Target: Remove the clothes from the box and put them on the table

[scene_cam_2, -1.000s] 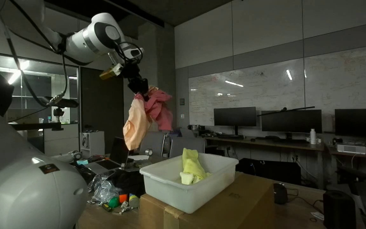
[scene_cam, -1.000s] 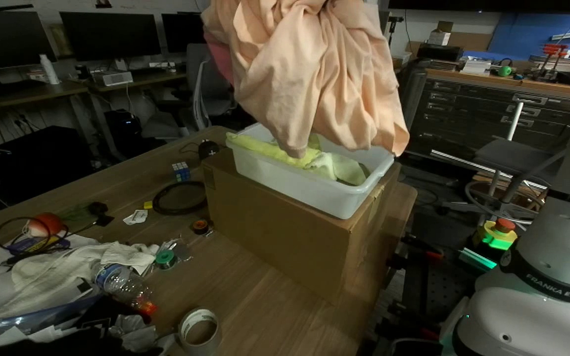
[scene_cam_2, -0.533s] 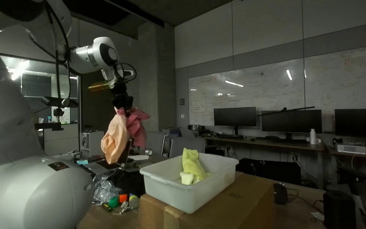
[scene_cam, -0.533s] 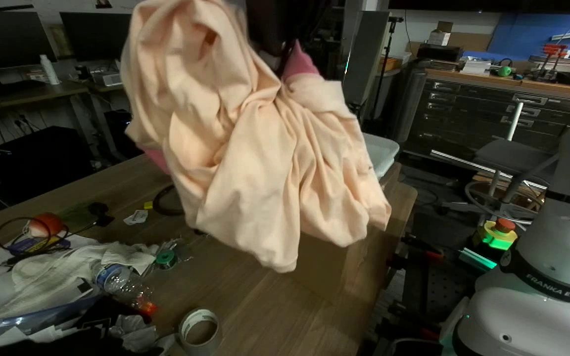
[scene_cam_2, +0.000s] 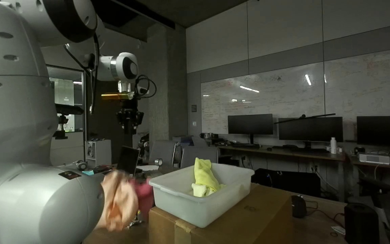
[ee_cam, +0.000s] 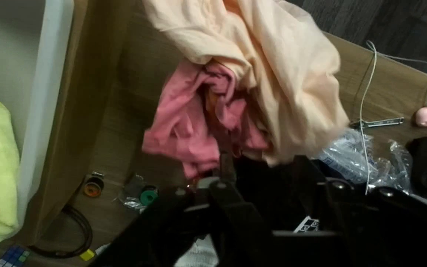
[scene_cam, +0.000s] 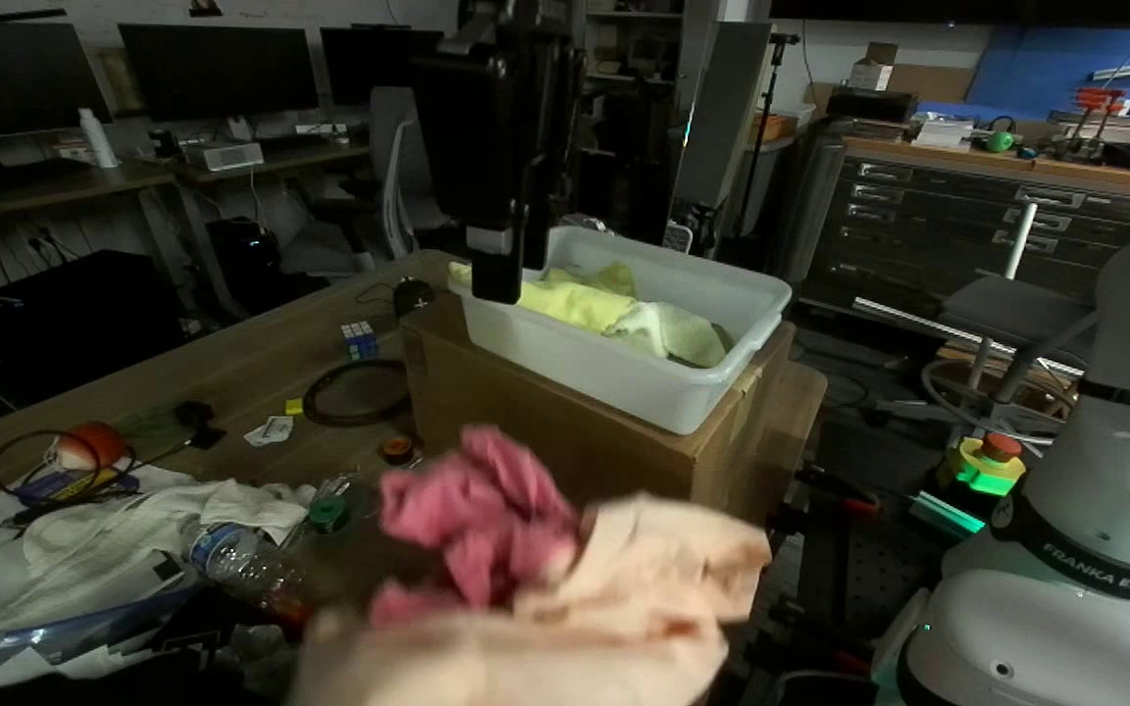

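A peach cloth (scene_cam: pixel 624 588) and a pink cloth (scene_cam: pixel 482 515), bunched together and blurred, are in the air or landing beside the cardboard box (scene_cam: pixel 614 461); I cannot tell whether they touch the table. They also show in the wrist view, peach (ee_cam: pixel 291 74) and pink (ee_cam: pixel 187 137). My gripper (ee_cam: pixel 265 163) is open, its fingertips apart and nothing between them; in an exterior view the gripper (scene_cam_2: pixel 129 130) is well above the cloths. The white bin (scene_cam: pixel 575 368) stands on the cardboard box. It holds a yellow cloth (scene_cam_2: pixel 205 174) and a pale cloth (scene_cam: pixel 688 338).
The wooden table (scene_cam: pixel 261 368) bears a white cloth (scene_cam: pixel 133 529), a plastic bottle (scene_cam: pixel 236 554), a black cable coil (scene_cam: pixel 354 392) and a puzzle cube (scene_cam: pixel 359 340). A wrench (ee_cam: pixel 382 122) and clear plastic (ee_cam: pixel 347 155) lie by the cloths.
The gripper held the peach and pink cloths and carried them from above the bin to beside it. It has opened, and the cloths have dropped away below it.
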Robot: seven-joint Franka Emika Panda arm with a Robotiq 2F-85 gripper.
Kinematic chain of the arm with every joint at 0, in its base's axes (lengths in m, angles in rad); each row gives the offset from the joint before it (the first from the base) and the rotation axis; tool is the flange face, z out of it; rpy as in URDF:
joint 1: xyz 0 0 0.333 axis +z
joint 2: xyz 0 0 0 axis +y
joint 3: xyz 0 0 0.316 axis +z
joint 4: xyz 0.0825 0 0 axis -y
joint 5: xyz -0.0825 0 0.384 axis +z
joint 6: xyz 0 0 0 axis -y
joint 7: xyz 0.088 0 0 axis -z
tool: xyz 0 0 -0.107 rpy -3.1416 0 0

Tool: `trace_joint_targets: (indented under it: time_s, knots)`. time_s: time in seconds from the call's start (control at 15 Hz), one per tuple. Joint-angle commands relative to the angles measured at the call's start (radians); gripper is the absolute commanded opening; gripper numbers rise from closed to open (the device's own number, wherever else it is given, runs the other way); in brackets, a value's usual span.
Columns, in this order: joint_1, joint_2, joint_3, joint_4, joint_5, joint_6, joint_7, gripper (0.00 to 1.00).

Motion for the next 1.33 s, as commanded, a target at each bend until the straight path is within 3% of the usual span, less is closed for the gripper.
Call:
trace_joint_targets:
  time_s: [0.0,0.2,0.4,0.8,1.27]
  knots:
    - [0.019,0.031,-0.042,0.064,-0.009,-0.101,-0.031,0.79]
    - [-0.001,-0.004,-0.073,0.025,-0.044,-0.112,0.013,0.99]
    - [-0.042,-0.057,-0.127,-0.052,-0.095,-0.071,0.095,1.00]
    - [-0.166,-0.108,-0.269,-0.180,-0.096,-0.053,0.173,1.00]
    - [-0.244,-0.057,-0.364,-0.252,-0.097,0.001,0.095,1.00]
